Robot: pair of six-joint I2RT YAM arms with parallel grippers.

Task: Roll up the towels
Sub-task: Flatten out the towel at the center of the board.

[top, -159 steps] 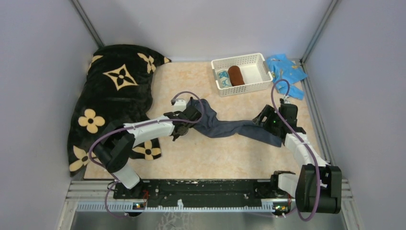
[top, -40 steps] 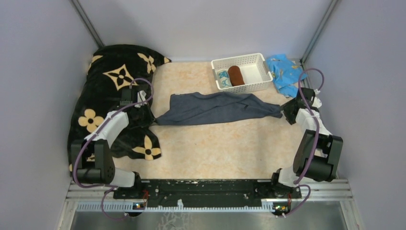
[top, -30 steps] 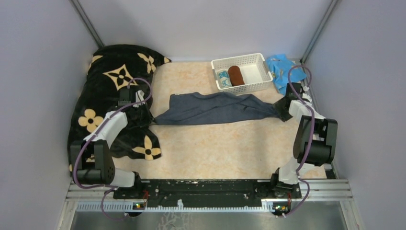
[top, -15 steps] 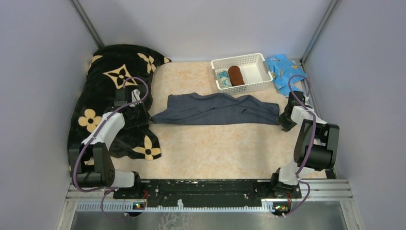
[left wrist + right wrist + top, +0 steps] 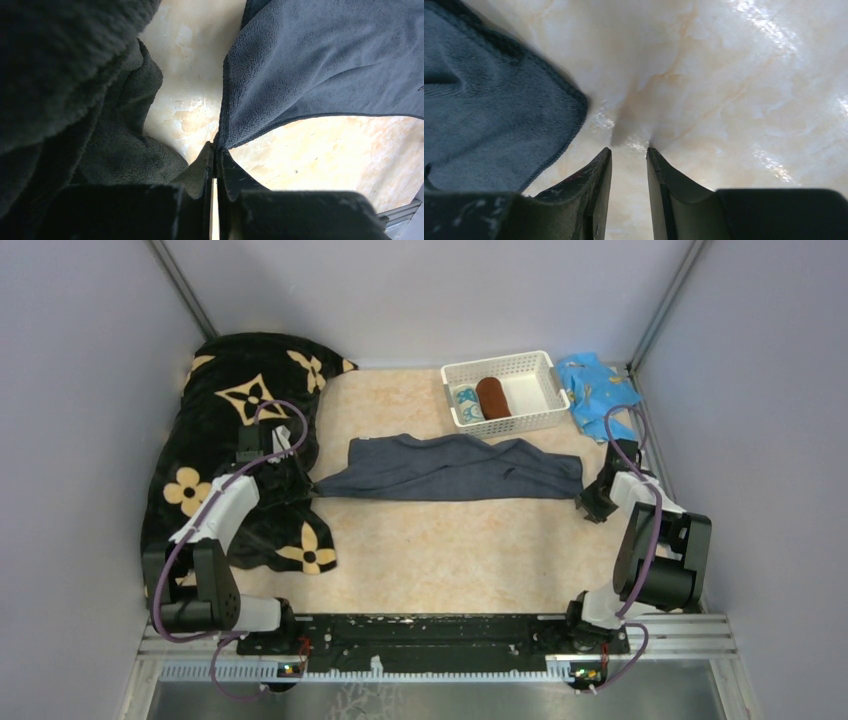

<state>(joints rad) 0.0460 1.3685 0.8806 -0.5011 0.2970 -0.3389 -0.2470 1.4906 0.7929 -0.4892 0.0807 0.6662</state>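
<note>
Lying spread across the middle of the desk (image 5: 450,550), the long grey towel (image 5: 450,468) runs left to right between the two arms, with a few folds rumpling its right half. The left claw (image 5: 216,150) is clamped on the towel's near left corner, its two fingers pressed together over the hem, right against the edge of the black flowered blanket (image 5: 240,420) heaped along the desk's left side. At the other end, the right claw (image 5: 629,154) points down at bare desk just beside the towel's near right corner; its fingers stand a narrow gap apart with nothing between them, and the cloth's rounded corner lies just to their left. Whether those fingertips touch the desk surface cannot be told. At the far side of the desk sits a white basket (image 5: 497,359), holding the small teal-and-white towel (image 5: 466,403) and the rust-brown towel (image 5: 492,397) side by side at its left end, the brown one rolled into a cylinder. A crumpled light-blue cloth (image 5: 597,385) lies just right of the basket, in the far right corner
</note>
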